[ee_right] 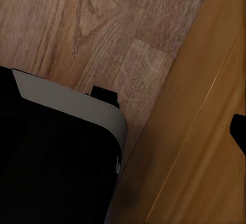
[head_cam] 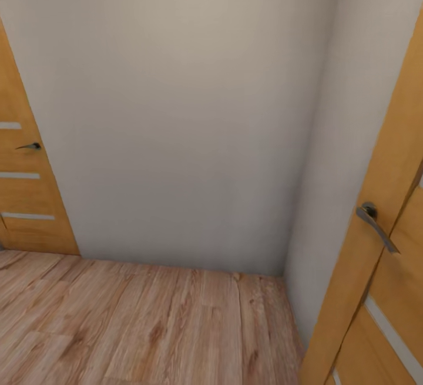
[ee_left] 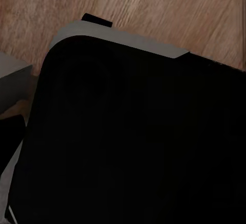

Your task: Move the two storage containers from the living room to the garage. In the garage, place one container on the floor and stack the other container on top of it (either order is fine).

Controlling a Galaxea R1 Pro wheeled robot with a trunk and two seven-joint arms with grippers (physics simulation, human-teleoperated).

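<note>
The two storage containers are out of view, and so is the garage. The head view faces a bare pale wall corner [head_cam: 176, 127] above light wood planks [head_cam: 147, 326]. The left wrist view looks down on my black, grey-edged base [ee_left: 133, 142] over the planks. My base [ee_right: 56, 167] also appears in the right wrist view, close beside a wooden door [ee_right: 200, 147]. A dark tip [ee_right: 239, 131] at that picture's edge may be one right finger. Whether either gripper is open or shut cannot be told.
A wooden door with a metal lever handle [head_cam: 376, 223] stands close at the right, angled into the passage. Another wooden door with a handle [head_cam: 29, 146] is set in the wall at the left. The side wall [head_cam: 346, 138] closes the corner ahead.
</note>
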